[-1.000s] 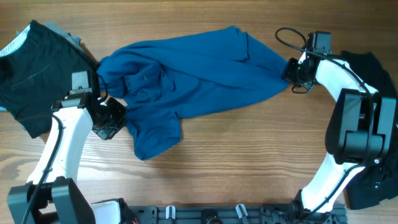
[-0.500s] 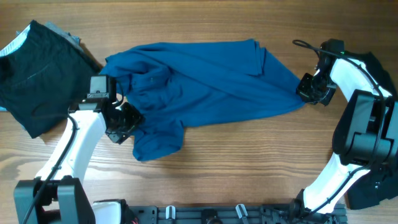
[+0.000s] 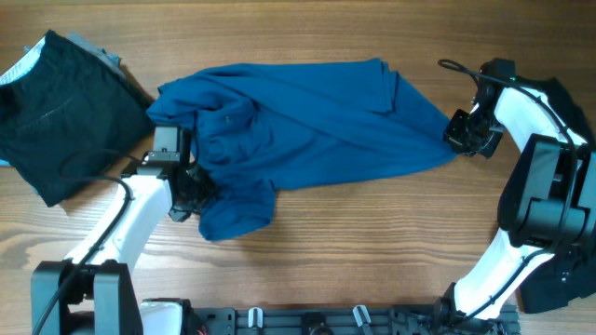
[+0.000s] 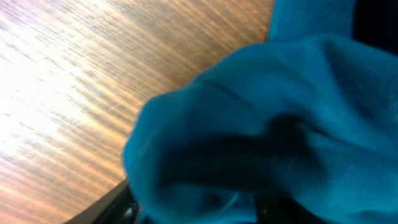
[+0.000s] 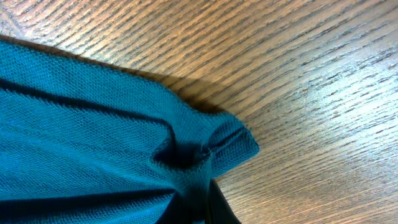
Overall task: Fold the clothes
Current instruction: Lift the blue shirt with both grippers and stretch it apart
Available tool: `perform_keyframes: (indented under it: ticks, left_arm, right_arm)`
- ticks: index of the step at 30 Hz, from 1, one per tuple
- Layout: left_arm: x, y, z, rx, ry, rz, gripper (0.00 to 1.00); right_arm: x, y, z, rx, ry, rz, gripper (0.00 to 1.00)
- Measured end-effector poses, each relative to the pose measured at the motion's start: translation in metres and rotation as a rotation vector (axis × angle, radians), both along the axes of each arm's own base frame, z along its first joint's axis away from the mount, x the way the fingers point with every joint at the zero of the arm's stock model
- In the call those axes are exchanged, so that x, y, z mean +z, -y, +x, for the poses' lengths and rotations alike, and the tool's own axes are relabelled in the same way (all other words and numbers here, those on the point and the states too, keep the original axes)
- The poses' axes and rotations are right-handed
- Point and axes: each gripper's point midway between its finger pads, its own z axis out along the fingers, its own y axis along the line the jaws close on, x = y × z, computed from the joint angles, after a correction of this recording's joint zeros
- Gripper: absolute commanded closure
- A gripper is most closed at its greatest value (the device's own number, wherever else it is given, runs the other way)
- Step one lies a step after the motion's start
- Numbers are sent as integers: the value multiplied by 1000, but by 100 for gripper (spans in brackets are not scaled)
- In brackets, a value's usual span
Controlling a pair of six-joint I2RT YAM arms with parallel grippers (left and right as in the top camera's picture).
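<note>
The large deep-blue garment (image 3: 307, 116) lies spread and wrinkled across the middle of the table. My right gripper (image 3: 461, 133) is shut on its right corner, and the right wrist view shows the cloth (image 5: 93, 124) bunched into the pinch (image 5: 199, 205). My left gripper (image 3: 194, 189) sits at the garment's lower-left part, by a rumpled flap (image 3: 233, 209). In the left wrist view, blue cloth (image 4: 261, 118) covers the jaws, so their state is hidden. A black garment (image 3: 56, 121) with a pale blue-white edge (image 3: 20, 67) lies at the far left.
More black cloth (image 3: 559, 102) lies behind the right arm, and some (image 3: 559, 279) at the lower right. Bare wooden table (image 3: 372, 242) runs along the front. A black rail (image 3: 317, 321) borders the near edge.
My right gripper pulled the blue garment's corner to the right, stretching it out, then held still. My left arm moved right, in against the garment's lower-left part.
</note>
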Motion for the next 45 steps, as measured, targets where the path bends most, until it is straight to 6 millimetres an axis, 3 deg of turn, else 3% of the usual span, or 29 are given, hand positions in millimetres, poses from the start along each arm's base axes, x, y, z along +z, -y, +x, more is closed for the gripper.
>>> perform_keyframes:
  ticks: [3, 5, 9, 13, 21, 24, 28, 29, 31, 32, 34, 37, 39, 42, 45]
  left_arm:
    - [-8, 5, -2, -20, 11, -2, 57]
    - [-4, 7, 17, -21, 90, -7, 59]
    - [0, 7, 31, -20, 154, -9, 63]
    - [1, -1, 33, -7, 162, 38, 96]
    - [5, -9, 32, -45, 159, 96, 96]
    - [49, -3, 46, -118, 246, 82, 96]
    - [163, 21, 84, -192, 571, -41, 96]
    - [200, 21, 89, -199, 670, -65, 96]
    - [232, 17, 90, -193, 746, -75, 96]
    - [262, 9, 92, -177, 823, -66, 96]
    - [307, -2, 89, -155, 946, -43, 96]
    - [391, -19, 71, -127, 1186, 14, 96]
    - [424, -24, 55, -115, 1284, 46, 96]
    - [454, -26, 37, -112, 1366, 73, 96]
    - [466, -24, 28, -122, 1392, 88, 96]
  right_arm:
    - [0, 0, 0, 0, 0, 0, 95]
    - [0, 0, 0, 0, 0, 0, 95]
    - [0, 0, 0, 0, 0, 0, 95]
    - [0, 0, 0, 0, 0, 0, 95]
    - [0, -2, -2, 20, 0, 31, 95]
    - [12, -5, -26, 35, -42, 90, 96]
    - [95, -7, -31, 85, 138, 132, 96]
    - [130, -5, -28, 96, 235, 108, 96]
    - [179, -5, -28, 131, 365, 74, 96]
    - [217, -5, -26, 154, 471, 37, 96]
    - [275, -7, -26, 178, 630, -24, 96]
    - [370, -11, -38, 205, 883, -128, 96]
    - [410, -15, -48, 215, 982, -171, 96]
    - [454, -21, -69, 226, 1101, -224, 96]
    - [482, -22, -89, 215, 1172, -285, 96]
